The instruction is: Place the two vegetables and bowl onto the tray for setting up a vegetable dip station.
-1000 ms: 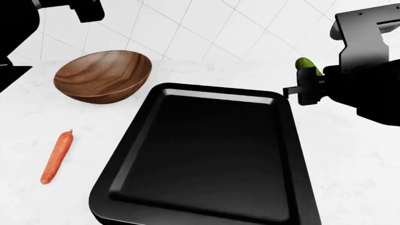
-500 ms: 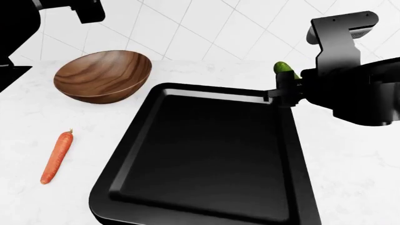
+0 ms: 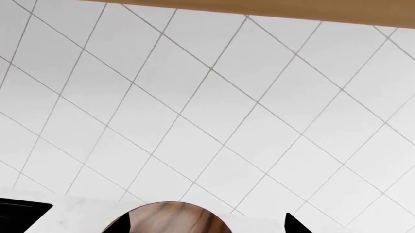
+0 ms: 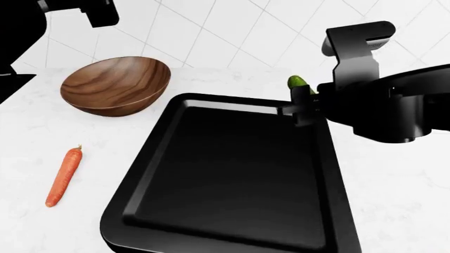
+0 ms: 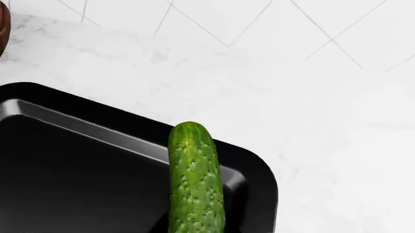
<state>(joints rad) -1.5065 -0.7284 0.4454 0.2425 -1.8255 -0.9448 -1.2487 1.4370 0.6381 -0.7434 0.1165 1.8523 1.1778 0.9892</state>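
Cucumber carried over the tray's far right corner

The right claw (image 4: 304, 108) grips the cucumber (image 5: 194, 179) above the tray (image 4: 232, 174); better to carry it inward past the rim, lower, then release. The left claw's state cannot be told. The carrot (image 4: 63, 176) and bowl (image 4: 116, 84) wait on the surface (image 4: 42, 142).

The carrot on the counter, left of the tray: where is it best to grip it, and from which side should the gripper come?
Probably grip the carrot around its middle, coming straight down from above with the fingers closing across its width. It lies flat on the white counter, long and slim, tapering away from its stem end, with open space on both long sides. The free left arm is nearer.
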